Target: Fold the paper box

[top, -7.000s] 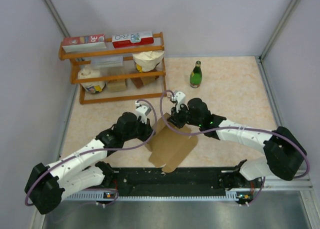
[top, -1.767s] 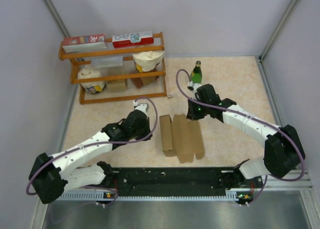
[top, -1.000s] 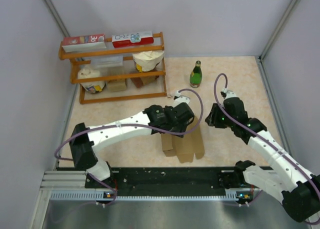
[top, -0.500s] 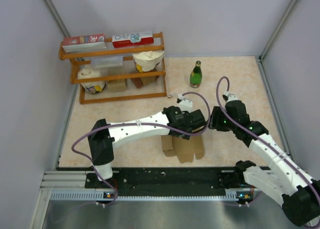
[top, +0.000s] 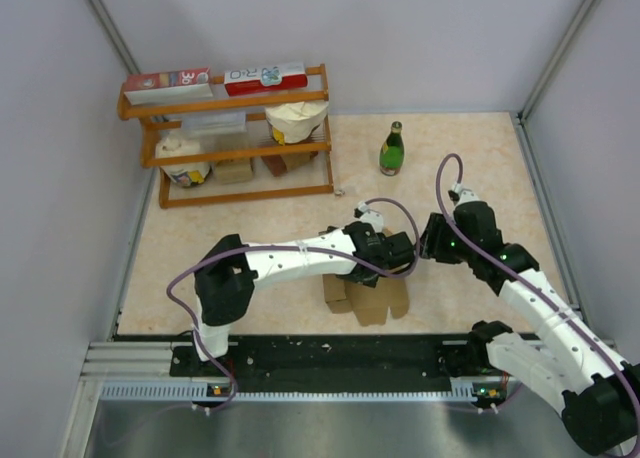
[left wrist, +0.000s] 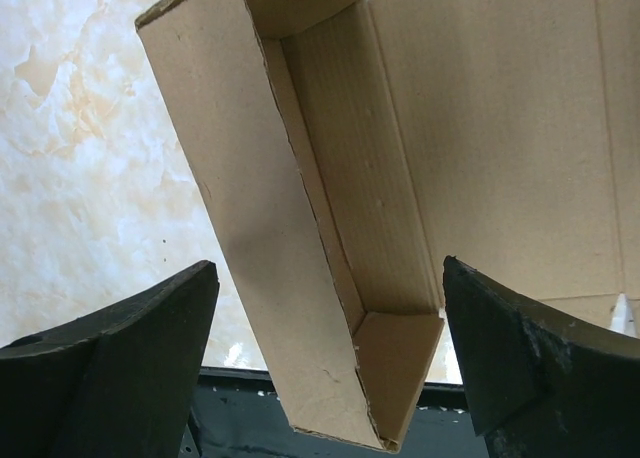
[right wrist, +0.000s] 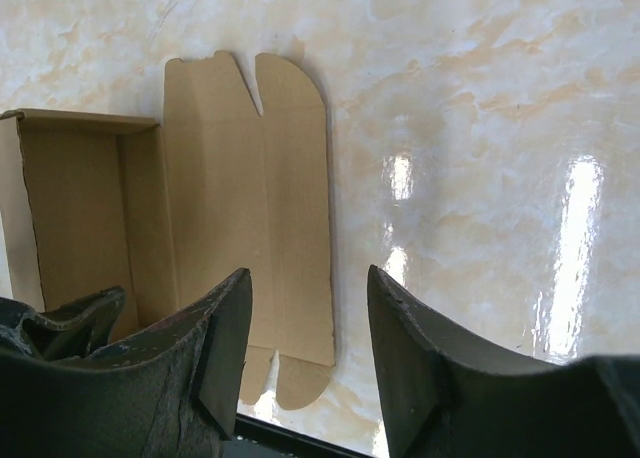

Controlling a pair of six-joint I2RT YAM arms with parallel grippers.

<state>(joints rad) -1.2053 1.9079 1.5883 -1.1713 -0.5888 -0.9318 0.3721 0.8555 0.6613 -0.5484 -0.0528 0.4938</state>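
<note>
Wooden shelf (top: 240,196) is seen far L: red-white cartons (top: 265,77) on top, white bags (top: 296,121) and small brown boxes (top: 233,170) on lower levels. Green bottle (top: 391,150) stands upright far-centre on the table (top: 480,168), well apart from the arms.

The paper box (top: 368,296) lies near-centre by the near edge. Its far part is hidden in top view by the L arm reaching across. It is half folded: an open tray on the L, nothing in it, and a flat panel w/ rounded tabs on the R.

L gripper (left wrist: 325,348) is spread wide above the tray, nothing gripped. R gripper (right wrist: 310,308) is just R of it, approx half spread, and prob. nothing is held, only table and box edge seen in the gap.
</note>
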